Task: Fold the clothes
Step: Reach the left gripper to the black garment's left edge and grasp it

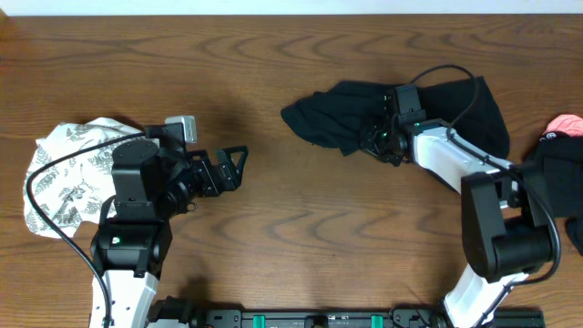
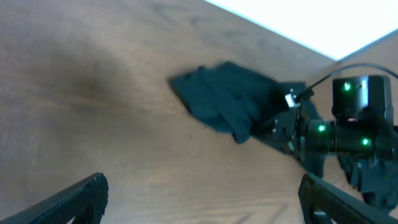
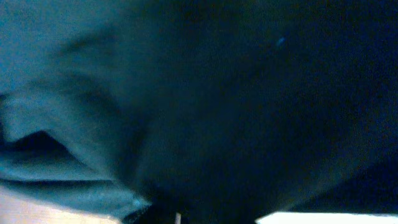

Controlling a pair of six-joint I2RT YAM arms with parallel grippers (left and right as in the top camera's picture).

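A dark teal-black garment lies bunched on the wooden table at centre right. It also shows in the left wrist view, and it fills the right wrist view. My right gripper is buried in its folds, fingers hidden, and appears shut on the cloth; the left wrist view shows it at the garment's edge. My left gripper is open and empty over bare table, well left of the garment. Its two fingers stand wide apart.
A white leaf-patterned cloth lies crumpled at the left edge beside the left arm. More dark clothing with a pink-red piece sits at the right edge. Bare wood lies between the arms.
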